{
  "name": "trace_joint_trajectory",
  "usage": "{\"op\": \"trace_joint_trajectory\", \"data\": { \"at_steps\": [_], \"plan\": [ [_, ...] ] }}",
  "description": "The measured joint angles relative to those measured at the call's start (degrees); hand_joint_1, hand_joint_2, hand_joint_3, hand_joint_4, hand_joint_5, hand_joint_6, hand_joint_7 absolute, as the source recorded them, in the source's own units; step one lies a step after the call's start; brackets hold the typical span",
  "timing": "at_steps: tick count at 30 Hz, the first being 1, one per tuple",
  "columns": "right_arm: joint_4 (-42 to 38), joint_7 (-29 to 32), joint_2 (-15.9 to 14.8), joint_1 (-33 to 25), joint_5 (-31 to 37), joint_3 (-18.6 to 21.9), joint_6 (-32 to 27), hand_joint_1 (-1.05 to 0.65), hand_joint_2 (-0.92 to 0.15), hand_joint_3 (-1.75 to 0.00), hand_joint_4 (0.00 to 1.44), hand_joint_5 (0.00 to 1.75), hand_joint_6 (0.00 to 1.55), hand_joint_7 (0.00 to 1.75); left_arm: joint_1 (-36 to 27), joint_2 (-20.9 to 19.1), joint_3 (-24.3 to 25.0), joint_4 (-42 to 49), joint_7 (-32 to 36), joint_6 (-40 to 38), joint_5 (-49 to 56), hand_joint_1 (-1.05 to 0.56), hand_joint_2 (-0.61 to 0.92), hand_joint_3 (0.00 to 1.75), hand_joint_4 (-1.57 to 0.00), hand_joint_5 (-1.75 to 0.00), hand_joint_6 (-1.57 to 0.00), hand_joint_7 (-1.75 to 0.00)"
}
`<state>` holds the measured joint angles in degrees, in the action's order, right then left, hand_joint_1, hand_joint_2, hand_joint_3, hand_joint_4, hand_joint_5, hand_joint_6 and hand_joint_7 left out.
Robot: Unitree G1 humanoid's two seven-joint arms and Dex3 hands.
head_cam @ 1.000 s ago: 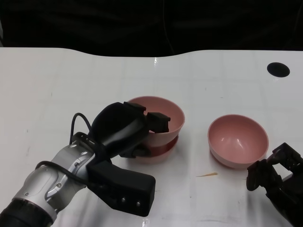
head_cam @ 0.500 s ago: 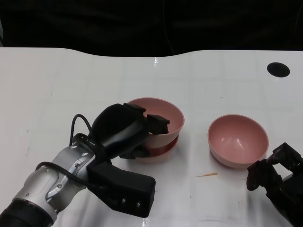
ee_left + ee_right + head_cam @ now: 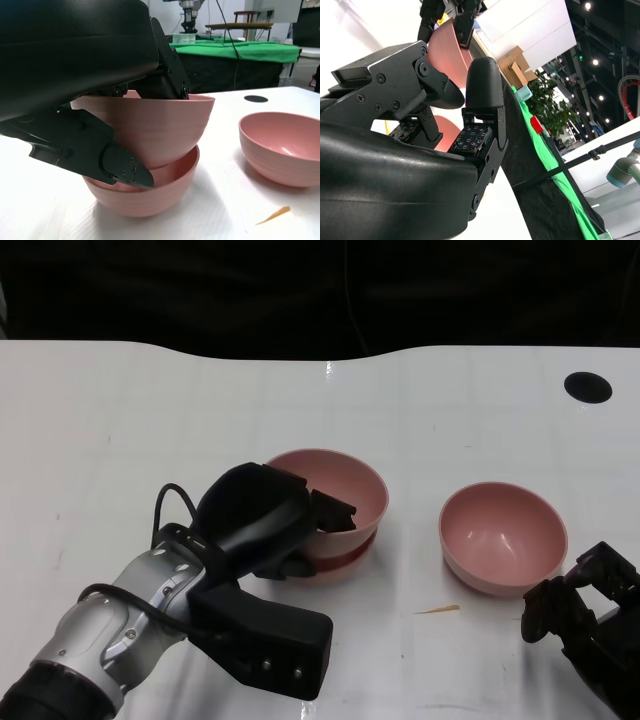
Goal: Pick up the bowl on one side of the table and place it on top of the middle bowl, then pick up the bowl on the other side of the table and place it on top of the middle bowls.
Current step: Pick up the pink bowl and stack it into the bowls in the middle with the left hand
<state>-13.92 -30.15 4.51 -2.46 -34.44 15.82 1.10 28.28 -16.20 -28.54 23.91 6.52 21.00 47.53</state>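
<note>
Two pink bowls sit nested at the table's middle: the upper bowl (image 3: 350, 480) rests tilted in the lower bowl (image 3: 347, 555). My left hand (image 3: 260, 520) grips the upper bowl's near-left rim. In the left wrist view its fingers reach over the rim of the upper bowl (image 3: 160, 125) and its thumb lies against the outer wall, above the lower bowl (image 3: 145, 197). A third pink bowl (image 3: 503, 537) stands alone to the right. My right hand (image 3: 580, 610) hangs just in front of it, holding nothing, fingers closed.
A thin orange sliver (image 3: 437, 610) lies on the white table (image 3: 120, 420) between the stack and the right bowl. A round black hole (image 3: 587, 387) marks the far right. The table's back edge (image 3: 330, 358) meets a dark background.
My left hand has barely moved, but its fingers have opened a little. The right hand and right bowl have not moved.
</note>
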Motion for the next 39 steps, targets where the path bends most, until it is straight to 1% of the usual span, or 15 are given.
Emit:
{"op": "trace_joint_trajectory", "data": {
  "at_steps": [3, 5, 6, 7, 8, 10, 12, 15, 21, 25, 28, 31, 37, 38, 39],
  "plan": [
    [0.00, -0.14, 0.00, 0.00, -0.02, 0.01, 0.01, -0.05, -0.59, -1.05, 0.91, 1.63, 0.94, 1.18, 0.00, 0.01, -0.22, 0.02, 0.00, -0.09, -0.04, -0.13, 0.92, 0.16, -0.76, -1.37, -0.93, -0.79],
    [0.00, -0.30, 0.00, 0.00, -0.02, 0.01, 0.02, -0.05, -0.58, -1.06, 0.91, 1.62, 0.95, 1.18, 0.00, 0.05, -0.35, 0.13, 0.00, -0.24, -0.03, -0.13, 0.92, 0.14, -0.77, -1.34, -0.94, -0.75],
    [0.00, -0.29, 0.00, 0.00, -0.02, 0.01, 0.02, -0.05, -0.58, -1.07, 0.92, 1.62, 0.95, 1.18, 0.00, 0.08, -0.43, 0.30, 0.01, -0.39, 0.00, -0.13, 0.92, 0.14, -0.80, -1.28, -0.96, -0.67],
    [0.00, -0.29, 0.00, 0.00, -0.01, 0.01, 0.02, -0.05, -0.58, -1.08, 0.92, 1.62, 0.95, 1.18, 0.00, 0.08, -0.59, 0.49, 0.01, -0.54, 0.01, -0.14, 0.92, 0.14, -0.86, -1.10, -1.02, -0.47],
    [0.00, -0.29, 0.00, 0.00, -0.01, 0.01, 0.02, -0.05, -0.58, -1.08, 0.92, 1.62, 0.95, 1.18, 0.00, 0.09, -0.78, 0.73, 0.01, -0.73, 0.02, -0.14, 0.92, 0.14, -0.88, -1.03, -1.05, -0.38],
    [0.00, -0.29, 0.00, 0.00, -0.01, 0.02, 0.02, -0.05, -0.57, -1.08, 0.92, 1.62, 0.94, 1.18, 0.00, 0.11, -0.96, 0.99, 0.01, -1.05, 0.05, -0.14, 0.92, 0.15, -0.91, -0.97, -1.08, -0.30],
    [0.00, -0.33, 0.00, 0.00, -0.01, 0.02, 0.02, -0.05, -0.57, -1.08, 0.91, 1.62, 0.94, 1.18, 0.00, 0.20, -1.04, 1.46, 0.01, -1.11, 0.05, -0.15, 0.92, 0.16, -0.91, -0.96, -1.11, -0.27],
    [0.00, -0.33, 0.00, 0.00, -0.02, 0.02, 0.01, -0.05, -0.57, -1.09, 0.92, 1.62, 0.95, 1.17, 0.01, 0.40, -1.32, 2.56, 0.02, -1.17, 0.04, -0.15, 0.92, 0.18, -0.88, -1.01, -1.13, -0.25],
    [0.01, -0.30, 0.00, 0.00, -0.02, 0.02, -0.01, -0.04, -0.57, -1.11, 0.91, 1.63, 0.94, 1.19, 0.26, 0.54, -1.55, 3.64, 0.81, -1.12, 0.11, -0.18, 0.92, 0.16, -0.90, -0.94, -1.13, -0.17],
    [0.07, -0.18, 0.00, -0.03, -0.02, 0.02, -0.03, -0.03, -0.57, -1.10, 0.91, 1.64, 0.94, 1.20, 0.32, 0.53, -1.96, 4.00, 1.55, -1.15, 0.46, -0.23, 0.92, 0.19, -1.01, -0.51, -1.13, -0.05],
    [0.15, -0.22, 0.00, -0.06, -0.03, 0.03, -0.06, -0.03, -0.58, -1.10, 0.90, 1.64, 0.93, 1.20, 0.33, 0.53, -2.24, 4.01, 1.59, -1.36, 0.62, -0.34, 0.92, 0.23, -1.02, -0.22, -1.06, -0.01],
    [0.13, -0.56, 0.00, -0.05, -0.10, 0.06, -0.06, -0.03, -0.59, -1.09, 0.90, 1.64, 0.93, 1.20, 0.33, 0.53, -2.46, 4.01, 2.26, -1.75, 0.97, -0.37, 0.92, 0.24, -1.02, -0.15, -1.04, 0.00],
    [0.13, -0.65, 0.00, -0.05, -0.11, 0.09, -0.06, -0.03, -0.59, -1.09, 0.90, 1.64, 0.93, 1.20, 0.32, 0.53, -2.56, 4.01, 2.49, -2.03, 1.47, -0.37, 0.92, 0.24, -1.03, -0.12, -1.03, 0.00],
    [0.13, -0.66, -0.01, -0.05, -0.11, 0.09, -0.06, -0.04, -0.59, -1.09, 0.90, 1.63, 0.92, 1.20, 0.27, 0.53, -2.56, 3.90, 2.49, -2.18, 1.49, -0.57, 0.92, 0.33, -0.86, -0.06, -0.92, 0.00],
    [0.13, -0.67, -0.01, -0.05, -0.12, 0.10, -0.05, -0.04, -0.59, -1.08, 0.90, 1.63, 0.92, 1.20, 0.08, 0.51, -2.55, 3.57, 2.49, -2.60, 1.52, -0.64, 0.92, 0.37, -0.80, -0.04, -0.88, 0.00]
  ]
}}
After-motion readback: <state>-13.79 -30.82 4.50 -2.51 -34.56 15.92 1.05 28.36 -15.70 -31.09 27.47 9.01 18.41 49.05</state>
